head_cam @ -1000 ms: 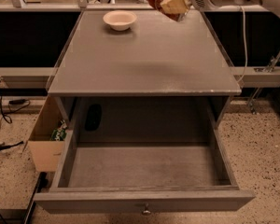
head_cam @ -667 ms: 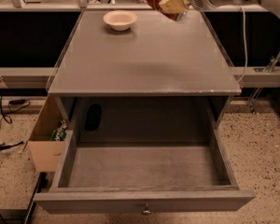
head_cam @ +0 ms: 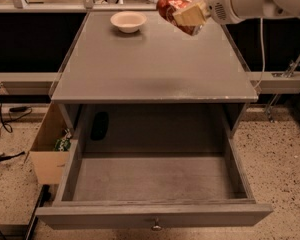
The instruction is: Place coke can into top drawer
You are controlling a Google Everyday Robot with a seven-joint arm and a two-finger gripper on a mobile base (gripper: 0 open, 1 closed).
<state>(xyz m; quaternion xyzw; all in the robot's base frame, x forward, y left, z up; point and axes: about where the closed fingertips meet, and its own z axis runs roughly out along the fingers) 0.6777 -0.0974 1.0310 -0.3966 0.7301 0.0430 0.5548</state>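
Note:
The coke can, red-orange and dented, is held in the air above the back right part of the grey cabinet top. My gripper is shut on the can, with a cream finger pad across its front. The white arm comes in from the upper right. The top drawer is pulled wide open at the bottom of the view and its inside is bare but for a dark oval thing at the back left. Its small metal knob sits on the front panel.
A cream round bowl stands at the back of the cabinet top, left of the can. A brown cardboard box with something green in it stands on the floor left of the drawer. Cables lie on the speckled floor at the left.
The gripper with the can has dipped slightly lower and toward the front. The drawer and bowl have not moved.

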